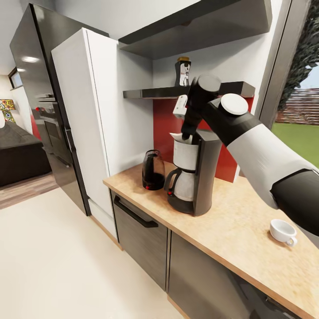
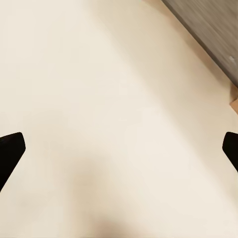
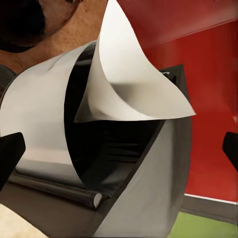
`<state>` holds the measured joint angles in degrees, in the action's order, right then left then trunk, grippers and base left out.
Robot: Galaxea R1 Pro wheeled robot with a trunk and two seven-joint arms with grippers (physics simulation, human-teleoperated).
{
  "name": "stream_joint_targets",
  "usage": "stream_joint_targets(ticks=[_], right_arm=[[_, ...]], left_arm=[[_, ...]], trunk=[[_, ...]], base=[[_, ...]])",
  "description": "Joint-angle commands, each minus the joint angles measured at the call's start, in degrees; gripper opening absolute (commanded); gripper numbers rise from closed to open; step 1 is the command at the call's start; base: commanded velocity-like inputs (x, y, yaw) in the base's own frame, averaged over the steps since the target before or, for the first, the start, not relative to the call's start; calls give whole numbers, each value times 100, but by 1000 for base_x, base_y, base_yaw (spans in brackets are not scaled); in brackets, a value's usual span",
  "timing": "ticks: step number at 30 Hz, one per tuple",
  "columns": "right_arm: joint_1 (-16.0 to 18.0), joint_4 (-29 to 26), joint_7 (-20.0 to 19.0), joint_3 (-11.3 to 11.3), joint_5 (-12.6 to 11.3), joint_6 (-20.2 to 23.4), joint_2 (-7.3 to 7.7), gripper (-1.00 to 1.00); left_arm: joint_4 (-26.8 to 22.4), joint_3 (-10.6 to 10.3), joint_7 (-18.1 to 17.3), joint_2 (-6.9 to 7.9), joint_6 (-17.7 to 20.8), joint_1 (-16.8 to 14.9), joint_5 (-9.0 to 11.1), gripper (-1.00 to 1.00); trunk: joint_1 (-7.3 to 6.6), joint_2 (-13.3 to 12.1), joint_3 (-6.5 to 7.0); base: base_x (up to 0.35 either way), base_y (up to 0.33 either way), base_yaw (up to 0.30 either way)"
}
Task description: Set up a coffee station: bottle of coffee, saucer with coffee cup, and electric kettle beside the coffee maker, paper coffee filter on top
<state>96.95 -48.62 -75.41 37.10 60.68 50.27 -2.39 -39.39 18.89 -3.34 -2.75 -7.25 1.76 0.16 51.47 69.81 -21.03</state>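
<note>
Right wrist view: filter (image 3: 130, 79) sits in maker (image 3: 54, 129) top, right pincer (image 3: 119, 148) spread above it. Paper thin, floppy, light; pinch edge gently. Left pincer (image 2: 119, 148) spread over floor.

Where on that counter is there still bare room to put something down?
The widest bare patch of countertop lies between the coffee maker and the white cup. A narrower strip runs along the front edge ahead of the kettle. It is crowded at the corner by the white cabinet, where kettle and coffee maker stand close together.
</note>
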Motion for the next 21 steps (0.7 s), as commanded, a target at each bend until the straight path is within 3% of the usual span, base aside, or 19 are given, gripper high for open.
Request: stream_joint_targets(ticks=[1, 21], right_arm=[[24, -16, -54, 6, 48, 41, 0, 100], [105, -86, -96, -1, 23, 61, 1, 100]], left_arm=[[-7, 27, -35, -6, -5, 0, 2, 100], [-7, 31, -35, -9, -5, 0, 3, 100]], trunk=[[1, 4, -6], [1, 4, -6]], base=[[0, 0, 0], [-13, 0, 0]])
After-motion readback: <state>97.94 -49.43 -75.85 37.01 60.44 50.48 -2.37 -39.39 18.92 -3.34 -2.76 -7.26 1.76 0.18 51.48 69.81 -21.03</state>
